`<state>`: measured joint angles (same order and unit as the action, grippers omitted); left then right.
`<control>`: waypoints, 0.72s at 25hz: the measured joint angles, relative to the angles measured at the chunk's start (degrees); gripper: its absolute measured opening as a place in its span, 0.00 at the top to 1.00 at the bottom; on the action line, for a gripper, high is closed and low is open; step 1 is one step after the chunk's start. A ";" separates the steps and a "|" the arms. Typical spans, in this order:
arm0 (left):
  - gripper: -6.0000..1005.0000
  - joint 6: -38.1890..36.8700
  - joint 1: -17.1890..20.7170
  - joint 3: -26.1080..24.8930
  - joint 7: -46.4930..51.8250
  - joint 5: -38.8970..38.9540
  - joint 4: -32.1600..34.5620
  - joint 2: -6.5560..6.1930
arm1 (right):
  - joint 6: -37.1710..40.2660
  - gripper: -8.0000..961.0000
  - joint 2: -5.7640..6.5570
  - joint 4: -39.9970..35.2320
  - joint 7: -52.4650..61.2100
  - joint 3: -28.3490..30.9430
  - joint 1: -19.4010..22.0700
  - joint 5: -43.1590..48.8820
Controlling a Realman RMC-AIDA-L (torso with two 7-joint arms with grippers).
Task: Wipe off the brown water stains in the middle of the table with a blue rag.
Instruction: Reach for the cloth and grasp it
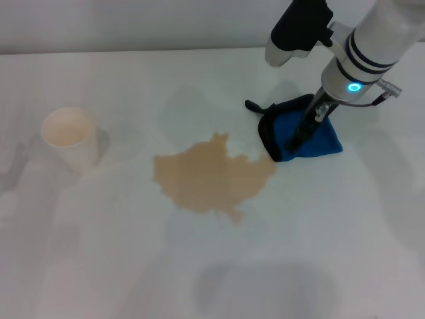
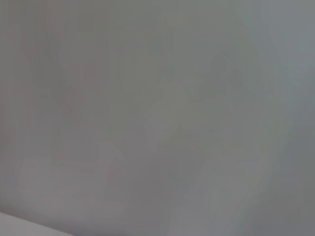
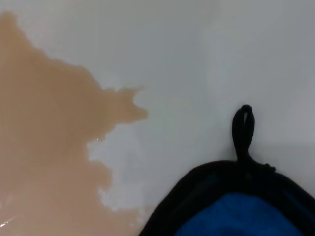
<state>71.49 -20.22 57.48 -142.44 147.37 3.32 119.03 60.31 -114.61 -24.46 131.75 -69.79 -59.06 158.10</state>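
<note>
**Rag under the open gripper at the stain's right edge; wiping not yet begun**

Your right gripper [image 1: 300, 135] is down on the blue rag [image 1: 312, 136], right of centre on the table [image 1: 345, 252]. Its dark fingers [image 1: 307, 125] are pressed into the cloth; they are still open and have not gripped it. The rag's black-edged near-left corner touches, or nearly touches, the right lobe of the brown water stains [image 1: 212, 176], and its loop tab [image 1: 255, 106] trails left on the far side. The puddle lies whole at mid-table, wider than the rag. A white paper cup [image 1: 70, 136] stands well apart at the left. Your left gripper is nowhere in view.

Judged step: the grasp is due, then the stroke. Next, grip the rag and drag it leftward through the puddle, keeping it pressed flat. Expect several overlapping passes, and stop short of the cup.
</note>
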 joint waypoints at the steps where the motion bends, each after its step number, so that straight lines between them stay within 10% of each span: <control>1: 0.13 -0.01 -0.02 0.00 0.01 0.00 -0.05 0.02 | -0.10 0.19 0.00 0.17 0.00 0.00 0.02 0.00; 18: 0.13 -0.04 0.01 0.08 0.15 -0.07 -0.10 0.00 | 0.01 0.29 0.00 0.67 0.40 2.01 0.86 -0.17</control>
<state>71.45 -20.21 57.57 -142.29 147.30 3.22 119.03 60.33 -114.61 -23.79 132.15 -67.79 -58.20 157.93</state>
